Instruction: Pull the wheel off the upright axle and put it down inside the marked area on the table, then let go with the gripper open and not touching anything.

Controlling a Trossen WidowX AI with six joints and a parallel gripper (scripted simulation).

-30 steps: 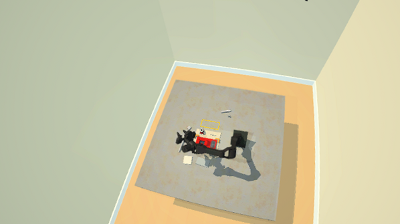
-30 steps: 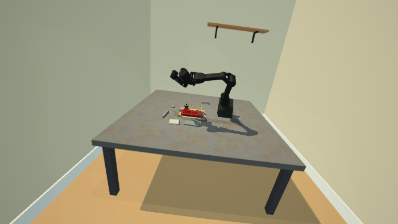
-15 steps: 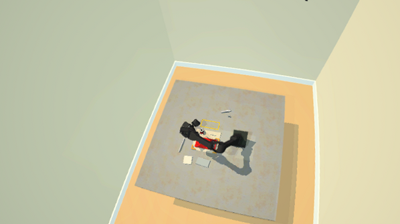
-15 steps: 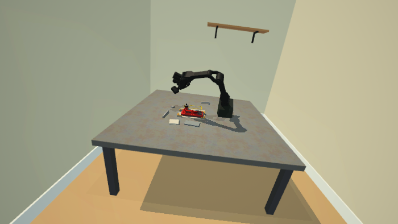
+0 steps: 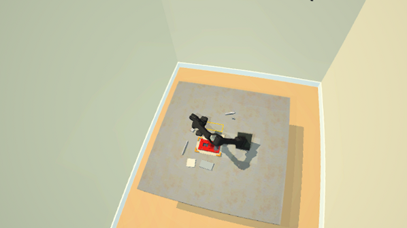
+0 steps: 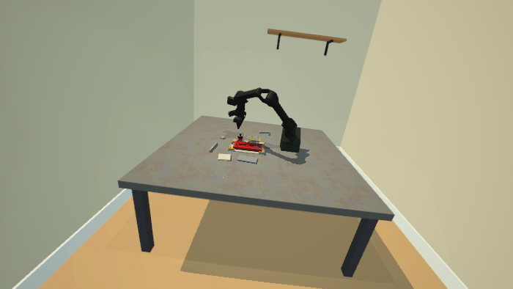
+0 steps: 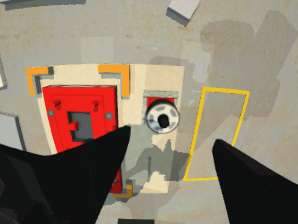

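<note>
The arm is arching up from its base and bending over at the elbow, wrist pointing straight down; the pincer is hanging partly spread, gripping nothing.

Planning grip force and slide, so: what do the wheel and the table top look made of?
The wheel looks like a pale ring around a dark centre, perhaps plastic or metal; it is too small to be sure. The table top reads as dull grey metal or sealed concrete with rusty mottling and a matte finish without glare. The open pincer hangs above the wheel, touching nothing.
</note>
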